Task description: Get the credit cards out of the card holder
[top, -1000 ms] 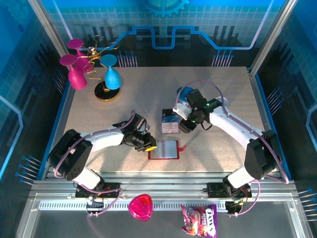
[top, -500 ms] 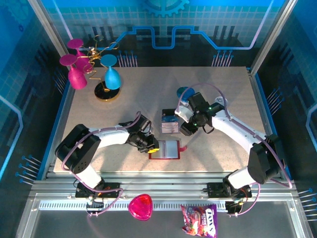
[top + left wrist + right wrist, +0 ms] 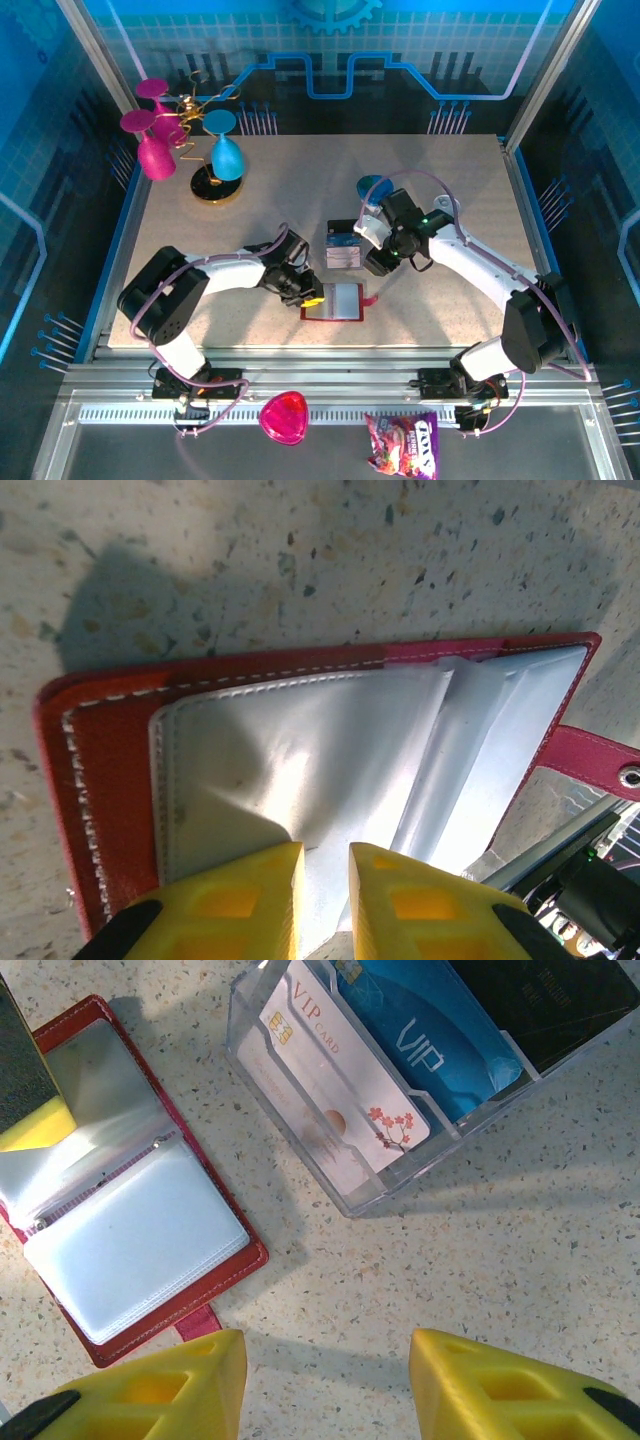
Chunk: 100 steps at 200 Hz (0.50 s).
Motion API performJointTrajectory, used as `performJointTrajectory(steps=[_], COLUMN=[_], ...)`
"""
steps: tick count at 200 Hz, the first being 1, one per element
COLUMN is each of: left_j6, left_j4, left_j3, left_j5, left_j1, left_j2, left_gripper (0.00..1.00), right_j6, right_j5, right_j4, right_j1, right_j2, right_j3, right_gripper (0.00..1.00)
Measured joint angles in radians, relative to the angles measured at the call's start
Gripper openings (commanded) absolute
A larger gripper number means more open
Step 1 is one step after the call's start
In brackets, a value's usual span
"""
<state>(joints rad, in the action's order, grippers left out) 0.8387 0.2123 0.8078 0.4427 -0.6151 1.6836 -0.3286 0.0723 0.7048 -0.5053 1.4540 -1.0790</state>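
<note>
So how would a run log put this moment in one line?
left gripper: slightly open over card holder pocket | right gripper: open above table | credit cards: three in clear stand

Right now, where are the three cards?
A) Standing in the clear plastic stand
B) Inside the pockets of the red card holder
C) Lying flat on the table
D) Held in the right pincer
A: in the right wrist view the pale card, the blue card and the black card stand in the tiers of the clear stand, while the pockets of the open card holder look empty.
</note>
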Motion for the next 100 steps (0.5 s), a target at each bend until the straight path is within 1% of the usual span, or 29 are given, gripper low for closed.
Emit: performJointTrajectory(steps=[61, 80, 100], left_j6=[-0.002, -0.007, -0.019], left_j4=[0.029, 0.056, 0.09], left_j3=[0.028, 0.047, 0.063], left_j5=[-0.005, -0.024, -0.051], left_j1=[-0.002, -0.002, 0.003], left_j2=[0.01, 0.003, -0.039], left_gripper=[0.2, 0.2, 0.22], right_j6=[0.01, 0.023, 0.042], right_j5=[0.004, 0.012, 0.015], right_j4=[-0.017, -0.033, -0.056], right_j1=[0.005, 0.021, 0.054], right_j2=[-0.023, -0.043, -0.068], right_j3=[0.019, 0.032, 0.052], right_gripper=[0.47, 0.47, 0.5])
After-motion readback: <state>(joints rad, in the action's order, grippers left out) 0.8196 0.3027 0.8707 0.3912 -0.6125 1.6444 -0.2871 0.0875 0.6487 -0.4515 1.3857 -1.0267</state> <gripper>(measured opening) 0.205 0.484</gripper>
